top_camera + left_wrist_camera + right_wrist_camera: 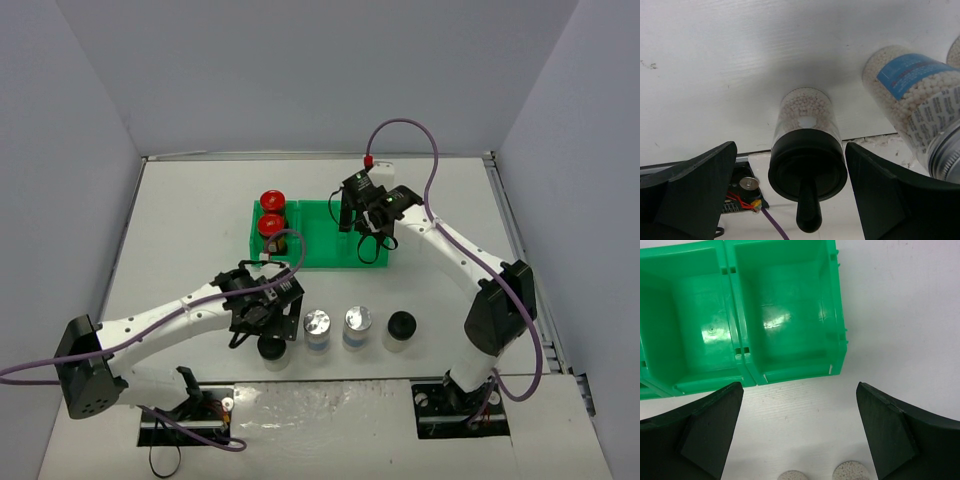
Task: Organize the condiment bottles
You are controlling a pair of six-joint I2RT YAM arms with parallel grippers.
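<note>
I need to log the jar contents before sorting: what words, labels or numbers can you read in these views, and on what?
Nothing is legible in any view.
On the silver-capped jar, the blue label: pale print, too blurred to read.
On the same jar, the white sticker: dark small print, too small to read.
The black-capped jar and the green tray: no text visible.

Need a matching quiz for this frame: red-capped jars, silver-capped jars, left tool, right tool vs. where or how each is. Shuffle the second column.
1. red-capped jars
2. silver-capped jars
3. left tool
4. right tool

A. open, at the green tray's right end
B. in the tray's left compartment
C. open, straddling a black-capped jar
D. standing on the table, outside the tray

Pairs: 1-B, 2-D, 3-C, 4-A
</note>
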